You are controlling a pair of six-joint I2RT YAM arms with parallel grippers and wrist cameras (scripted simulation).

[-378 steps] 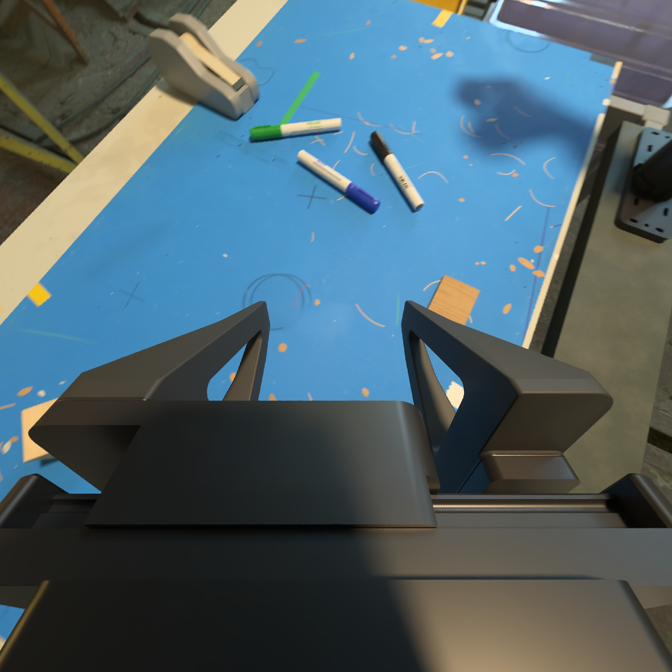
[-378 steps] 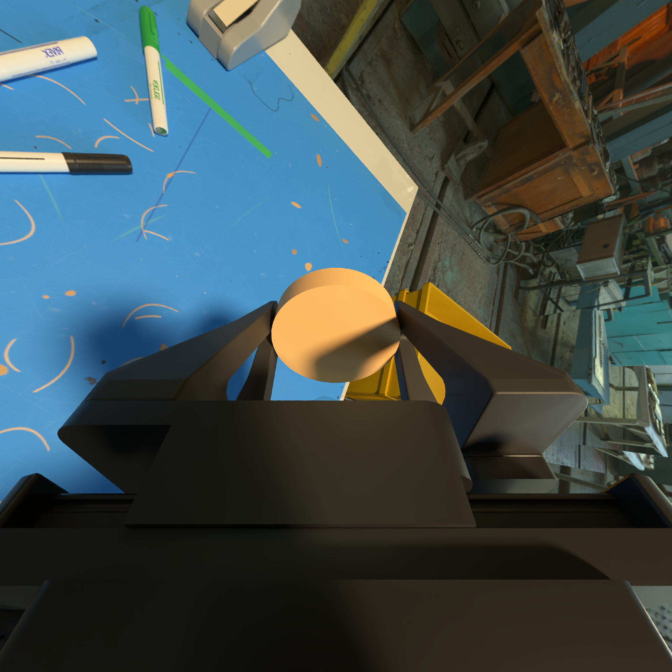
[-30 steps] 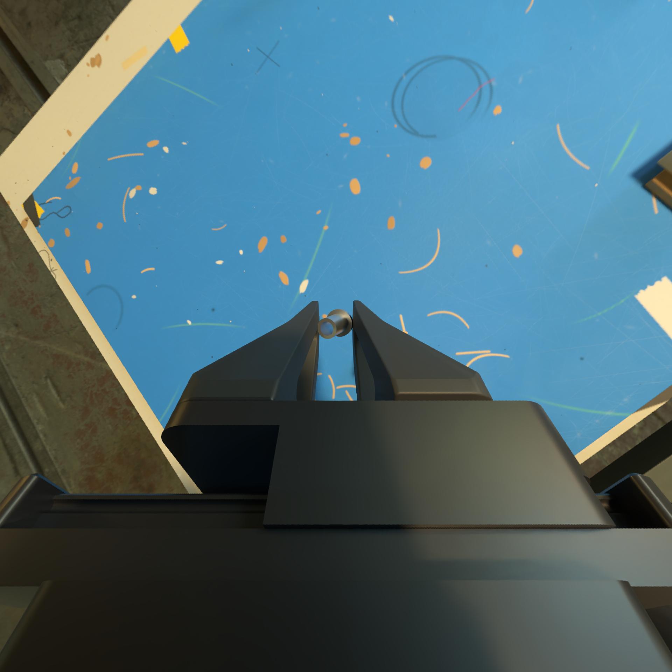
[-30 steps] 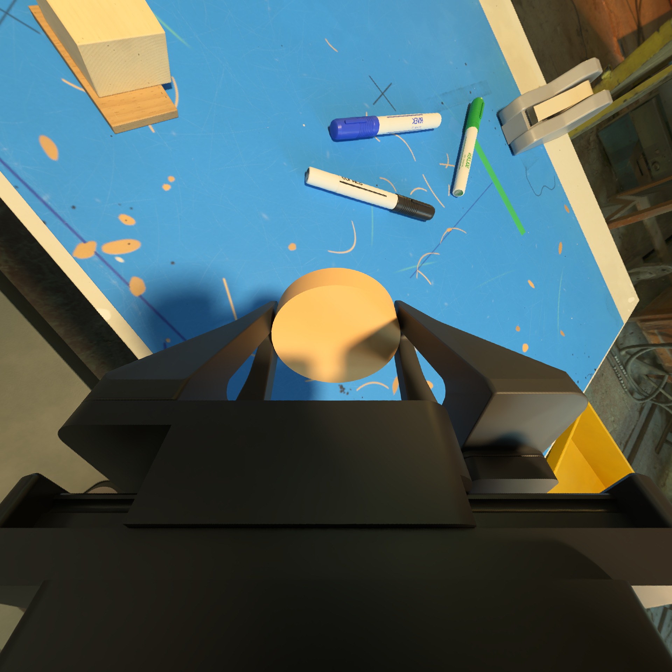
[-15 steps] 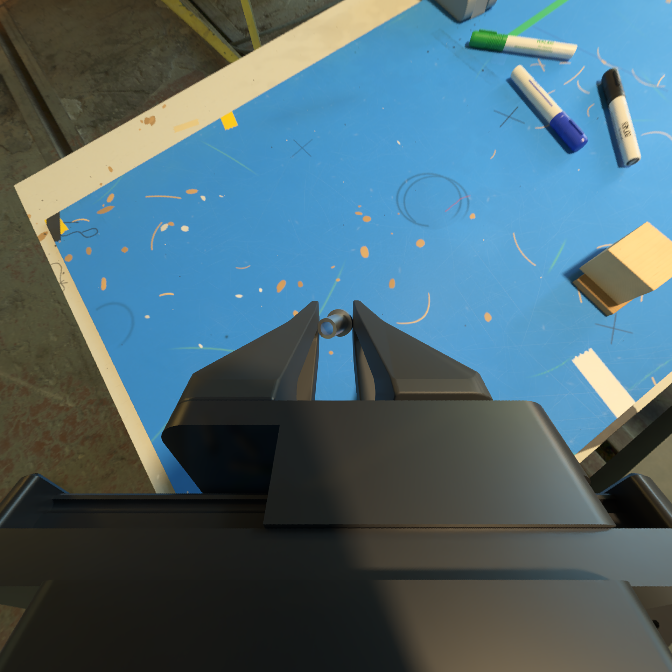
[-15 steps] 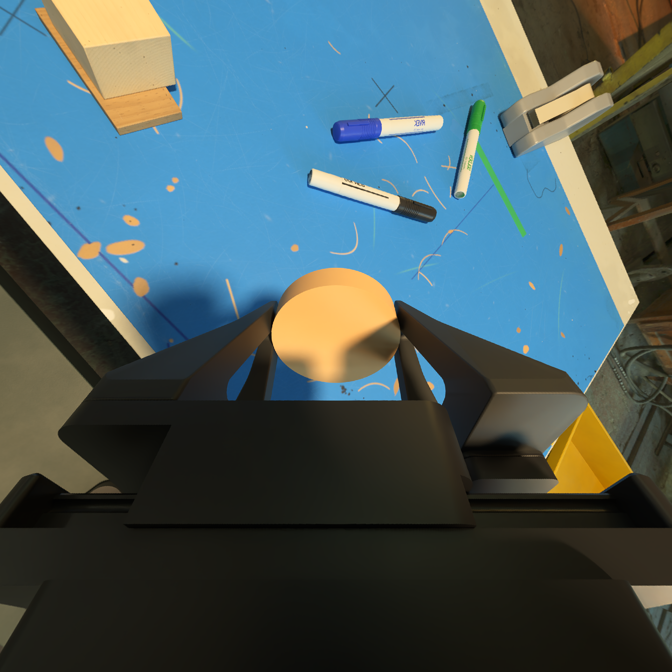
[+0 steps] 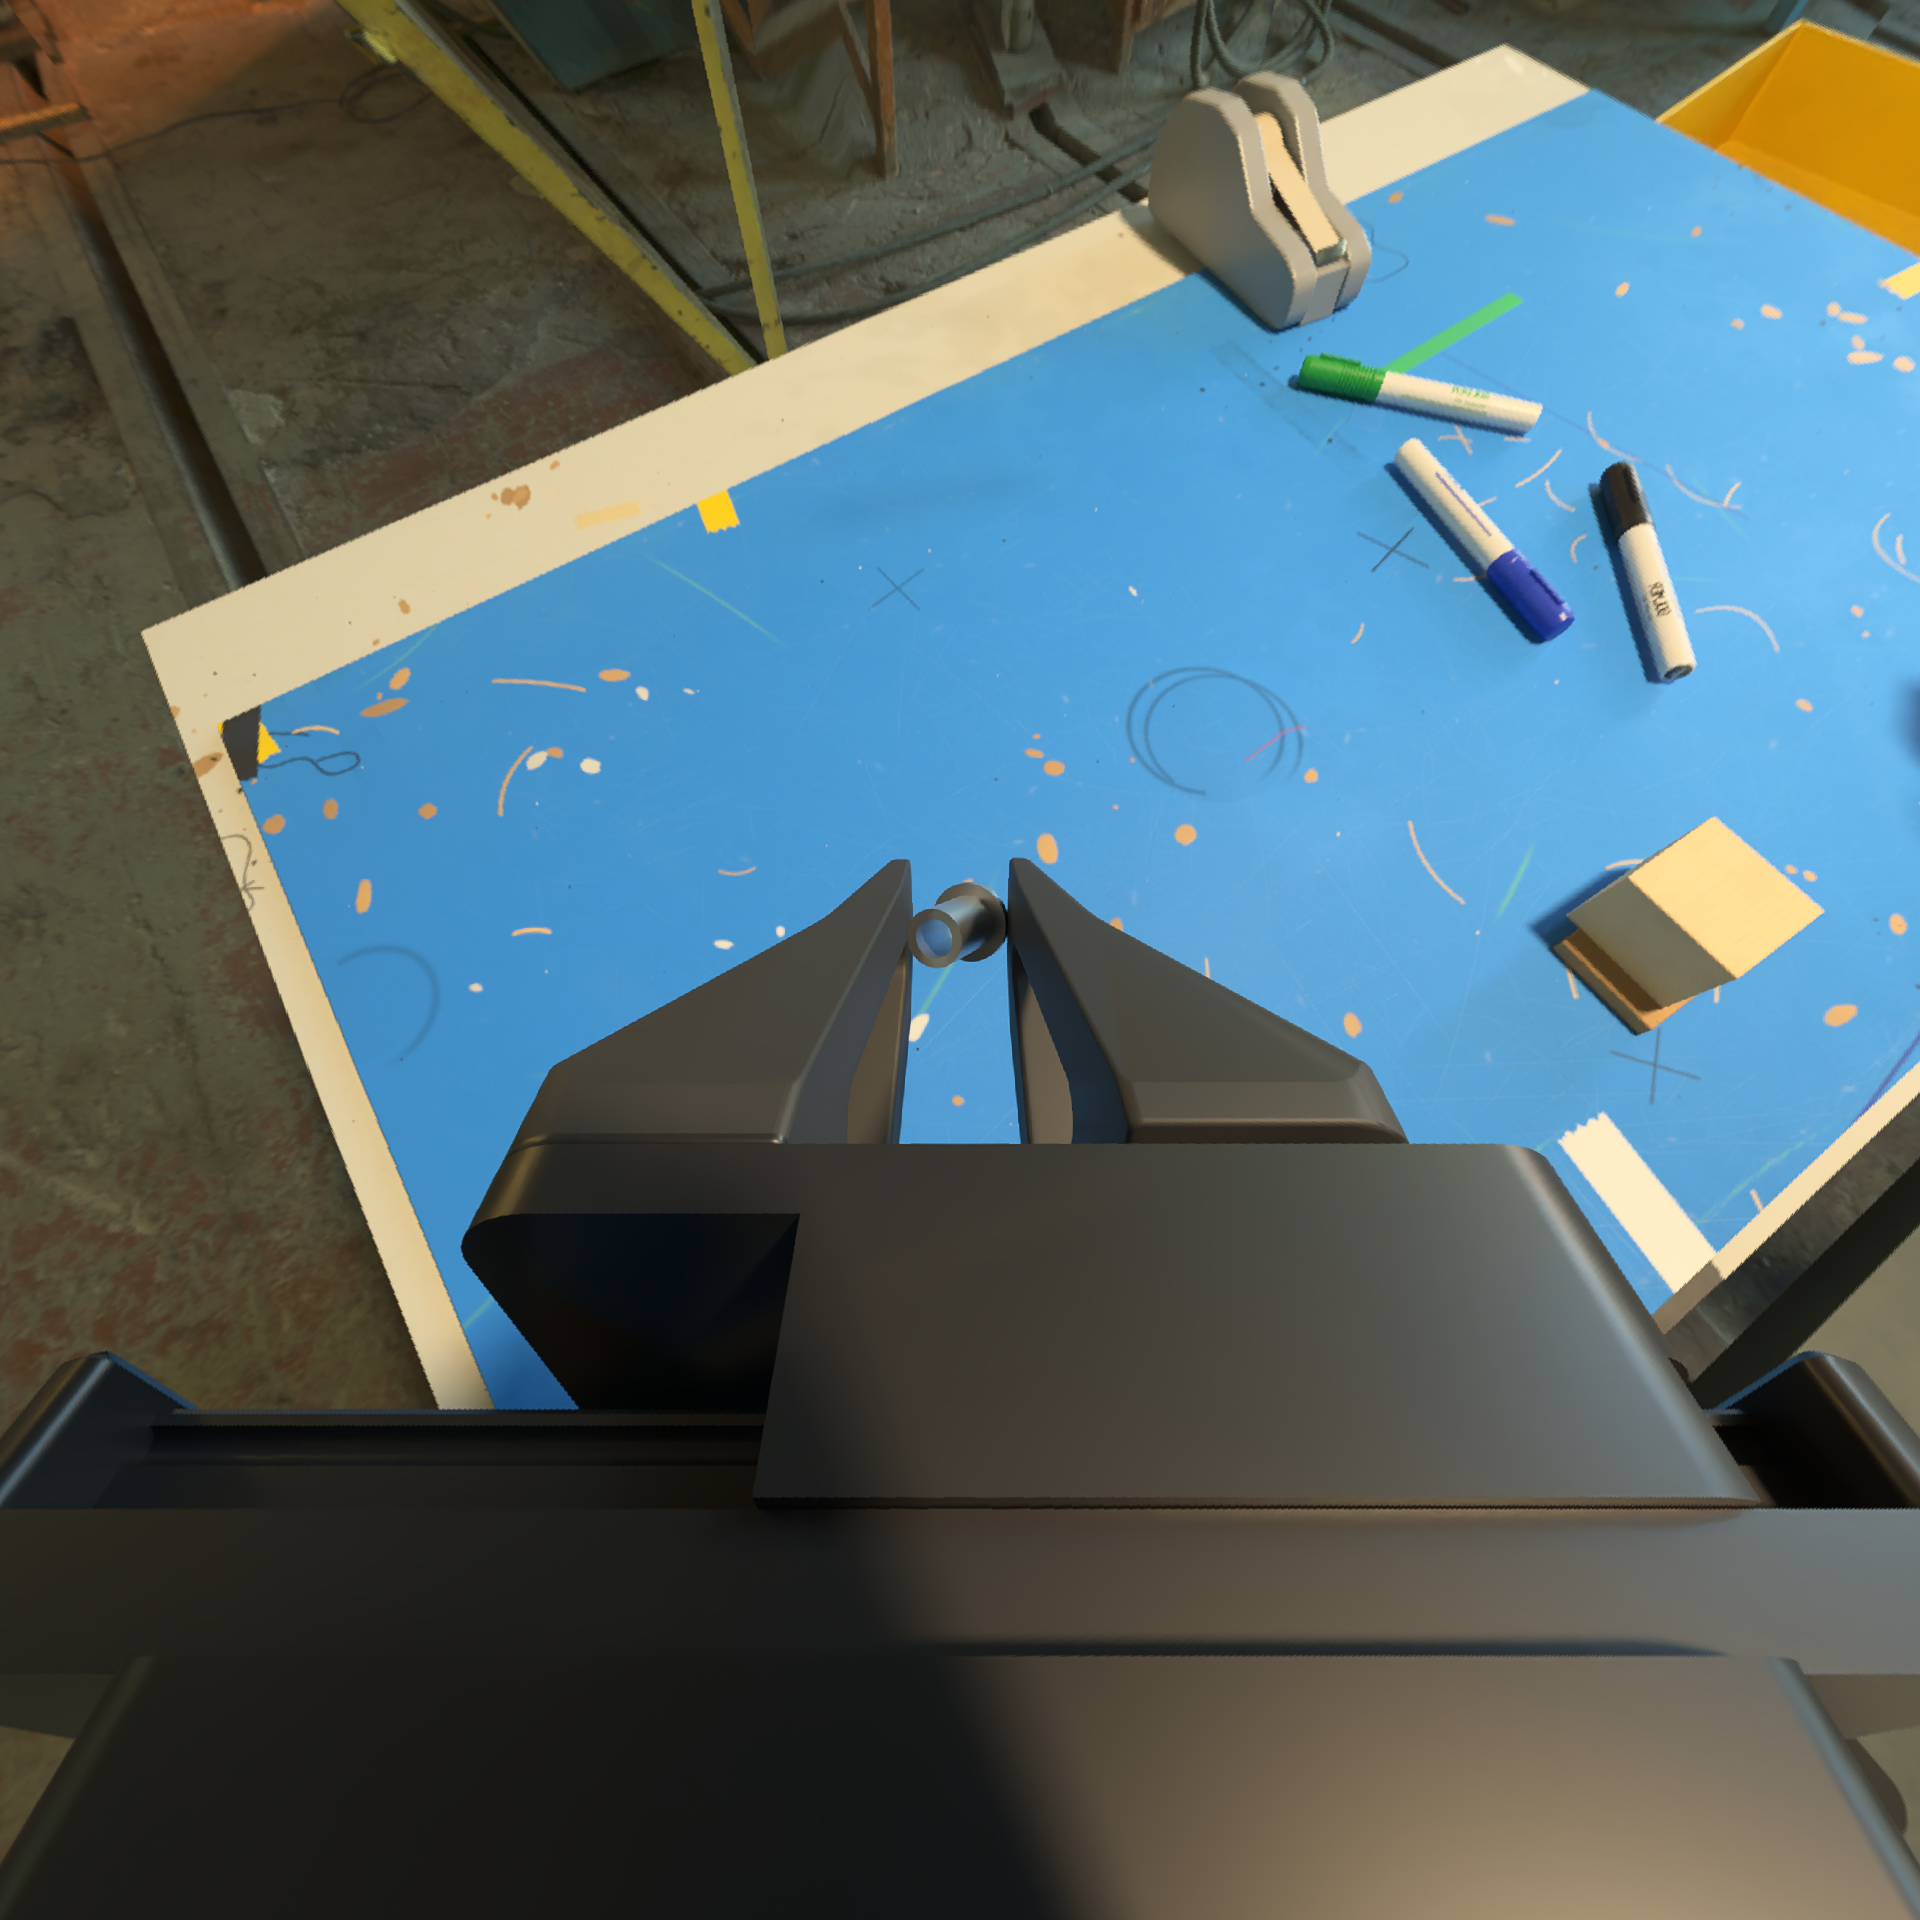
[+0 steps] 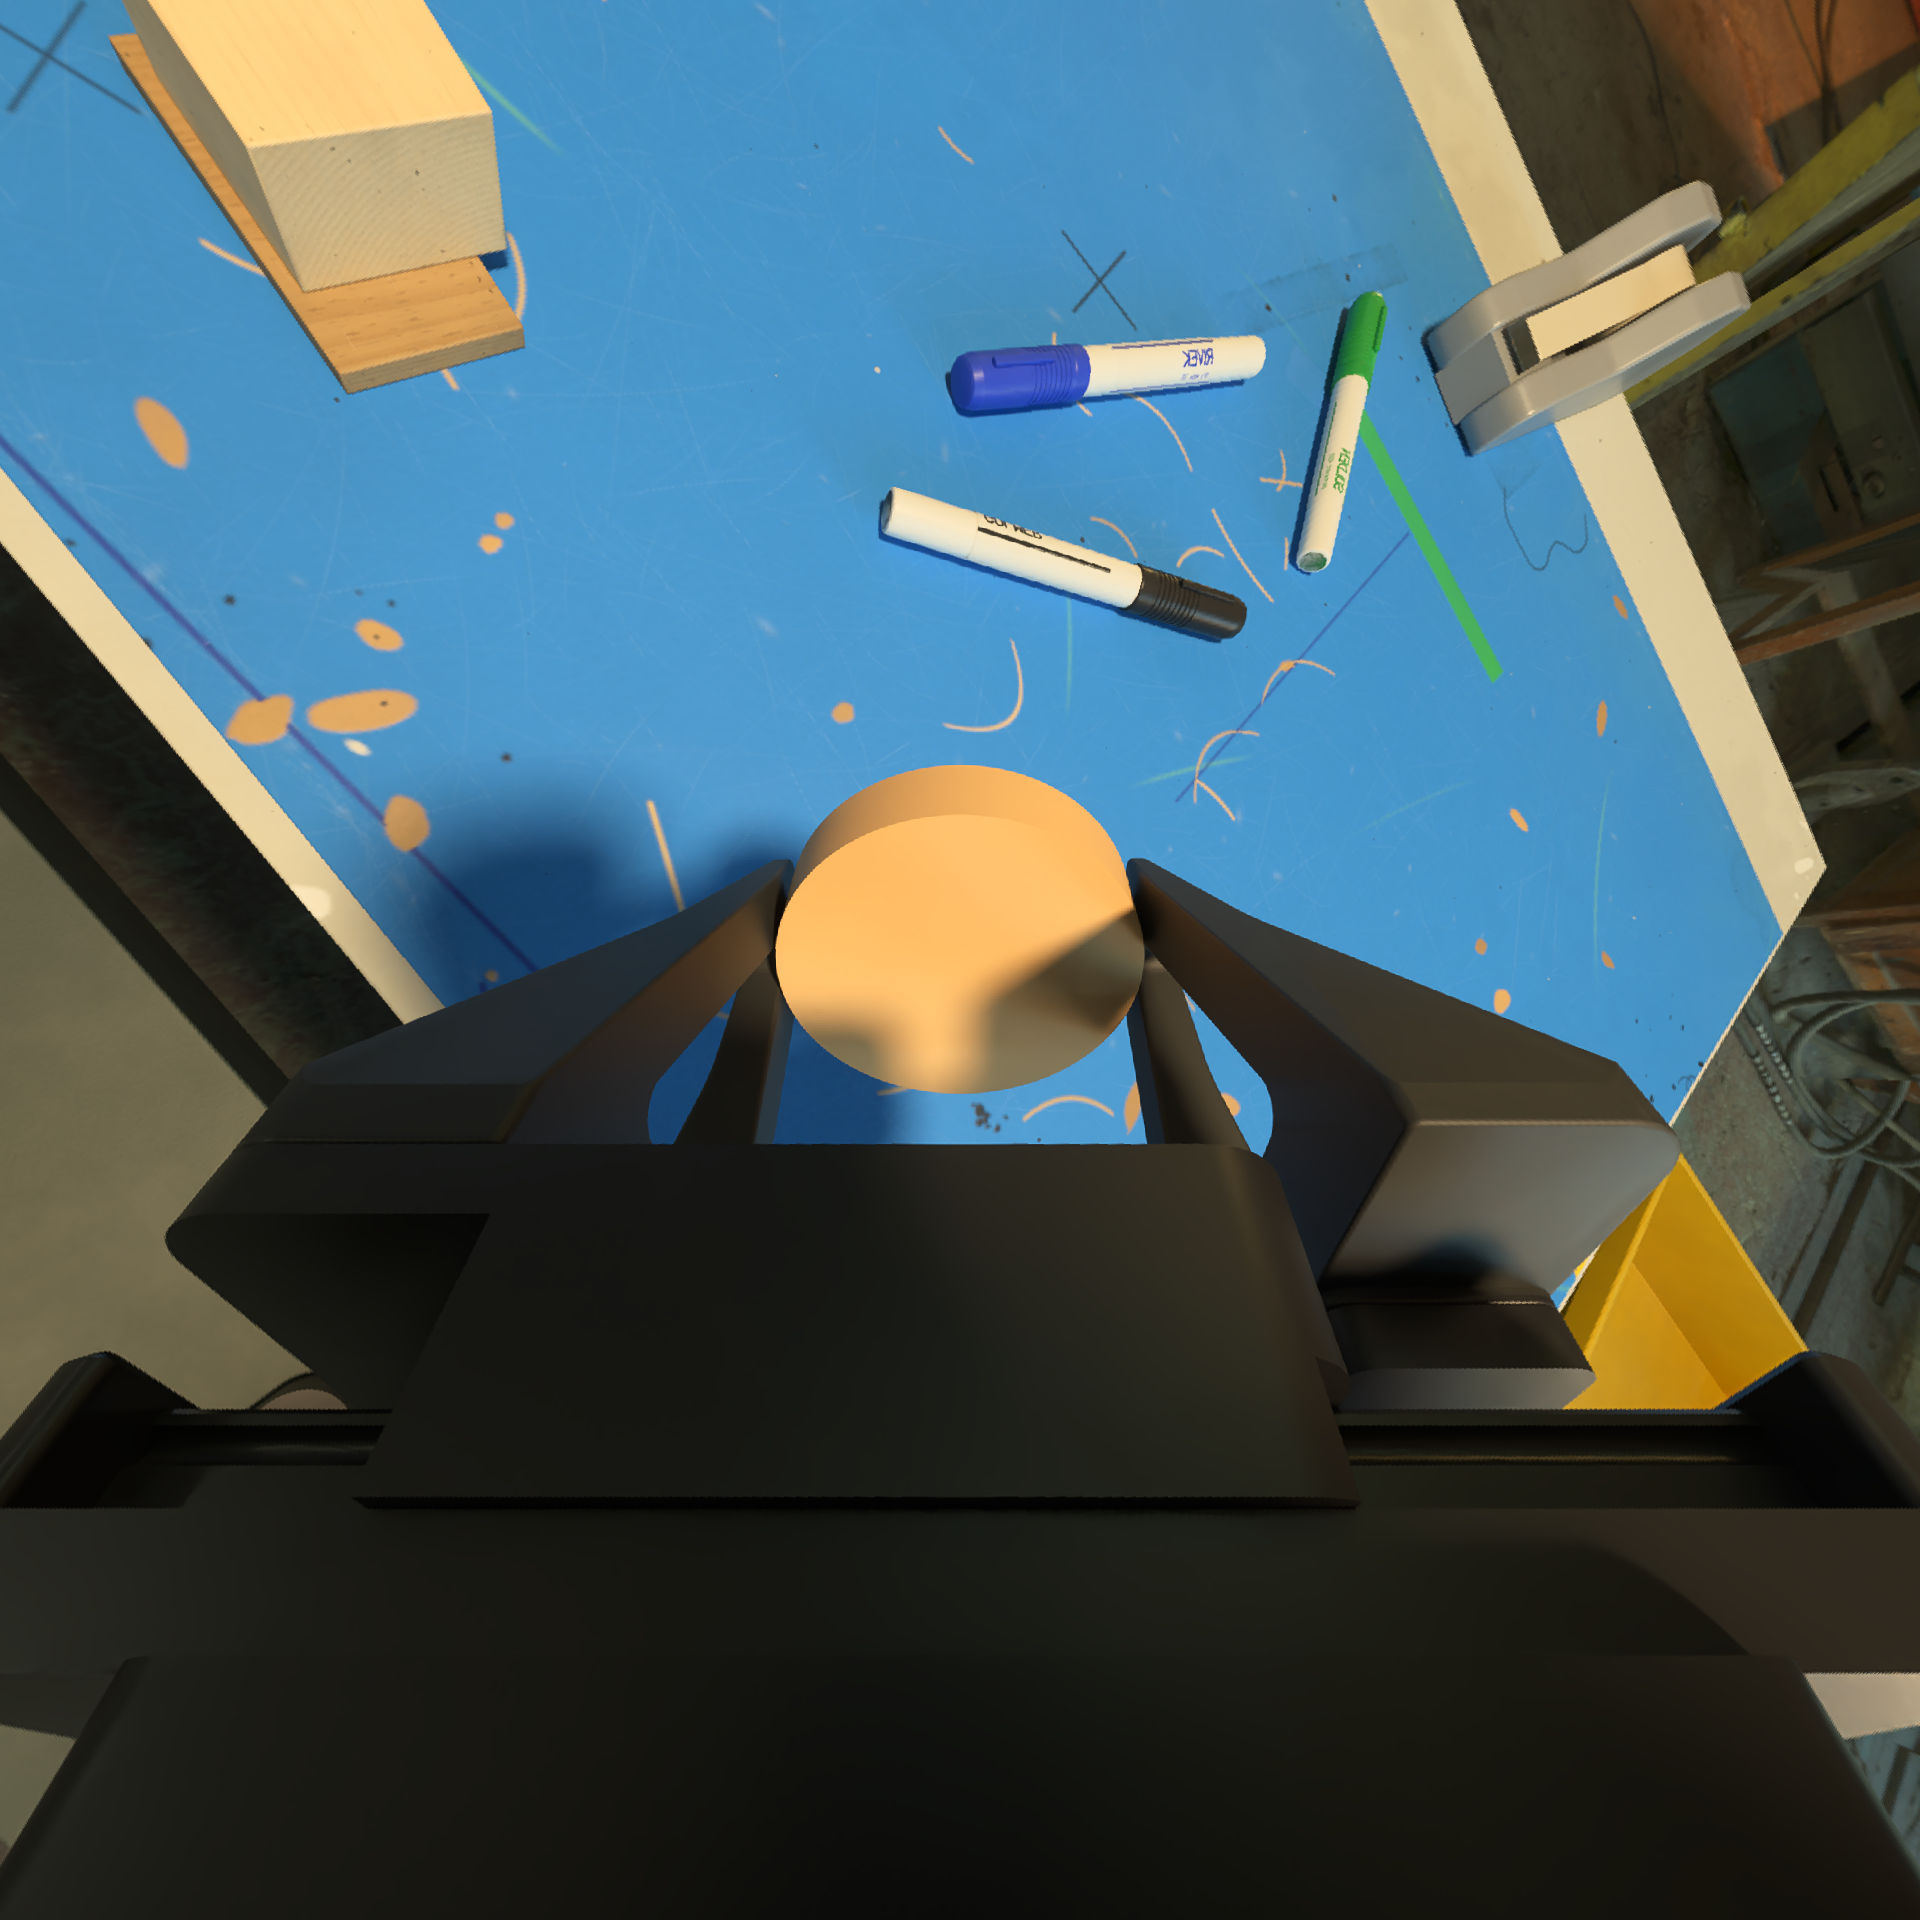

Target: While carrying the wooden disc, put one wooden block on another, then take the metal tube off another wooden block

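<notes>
My left gripper [image 7: 958, 914] is shut on a short grey metal tube [image 7: 956, 925] and holds it high above the blue mat, open end toward the camera. A pale thick wooden block [image 7: 1704, 914] sits on a thin darker wooden block [image 7: 1605, 982] at the right of the left wrist view. The same stack shows at the top left of the right wrist view: pale block [image 8: 332, 125] on thin block [image 8: 416, 322]. My right gripper [image 8: 958, 914] is shut on a round wooden disc [image 8: 956, 935] above the mat's near edge.
Three markers lie on the mat: green [image 7: 1413, 390], blue [image 7: 1481, 535], black [image 7: 1647, 571]. A grey tape dispenser [image 7: 1257, 197] stands at the far edge. A yellow bin [image 7: 1808, 135] is beyond the far right corner. The mat's left edge [image 7: 312, 987] borders a floor drop.
The left gripper has risen and tilted up with the tube over the last second, so more of the table shows. The right gripper has held nearly still with the disc.
</notes>
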